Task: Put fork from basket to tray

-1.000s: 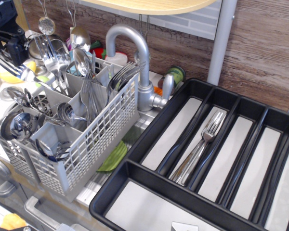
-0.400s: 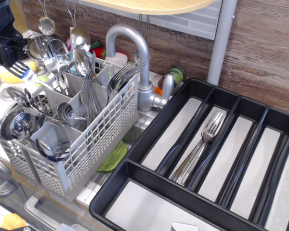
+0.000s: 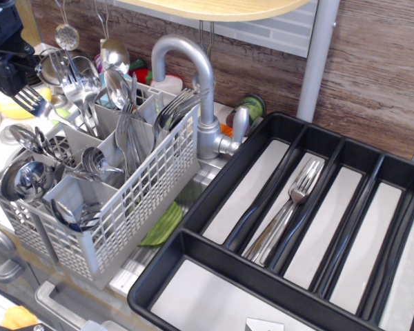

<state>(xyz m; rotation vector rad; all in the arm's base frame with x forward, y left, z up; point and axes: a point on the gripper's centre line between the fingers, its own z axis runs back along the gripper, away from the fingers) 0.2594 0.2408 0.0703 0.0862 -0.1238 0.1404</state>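
Observation:
The grey lattice basket (image 3: 148, 186) stands left of the faucet, full of cutlery. Several forks (image 3: 174, 107) stand in its back right compartment, and spoons (image 3: 114, 83) fill others. One fork (image 3: 33, 102) sticks out at the basket's far left, tines pointing left, handle toward the basket. My black gripper (image 3: 8, 69) is at the top left edge, just above those tines. Its jaws are partly cut off, so I cannot tell whether they grip the fork. The black tray (image 3: 193, 241) lies on the right with a few forks (image 3: 290, 207) in its second long compartment.
A grey faucet (image 3: 193, 76) arches right behind the basket, between it and the tray. Ladles (image 3: 114, 52) hang at the back wall. A green cloth (image 3: 162, 224) lies under the basket's right side. A grey post (image 3: 317, 55) stands behind the tray.
The gripper has stayed about where it was. The tines of the far left fork have moved to the right, nearer the basket.

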